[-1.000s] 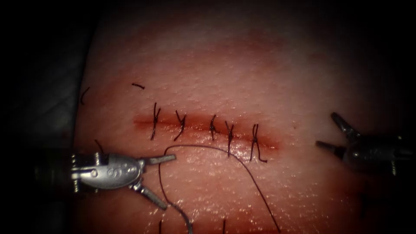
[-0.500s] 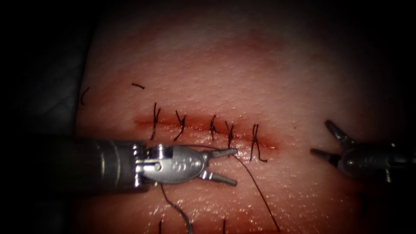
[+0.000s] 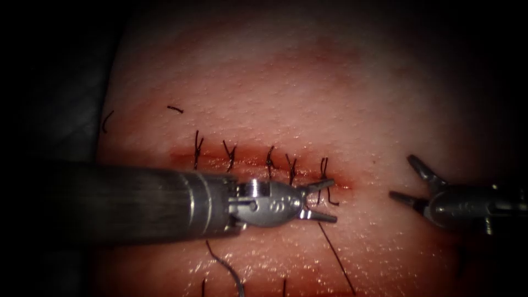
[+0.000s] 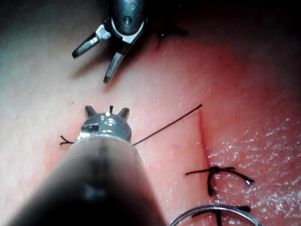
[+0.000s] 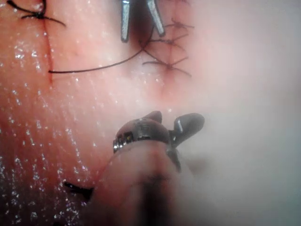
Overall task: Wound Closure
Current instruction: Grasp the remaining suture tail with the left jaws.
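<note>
The tissue has a horizontal cut crossed by several dark stitches. My left tool lies along the near side of the cut. Its jaws are open at the rightmost stitch, with the long thread running between them, as the left wrist view confirms. My right tool is beyond the right end of the cut, jaws open and holding nothing; it is also in view. The curved needle lies free on the tissue, and no tool holds it.
Short cut ends of thread lie on the tissue above the left end of the cut. Wet red fluid glistens on the near side. The thread lies in a loose arc on the surface.
My left tool has travelled right along the near side of the cut, from its left end to the rightmost stitch, with its jaws narrowing. My right tool drifted slightly left.
</note>
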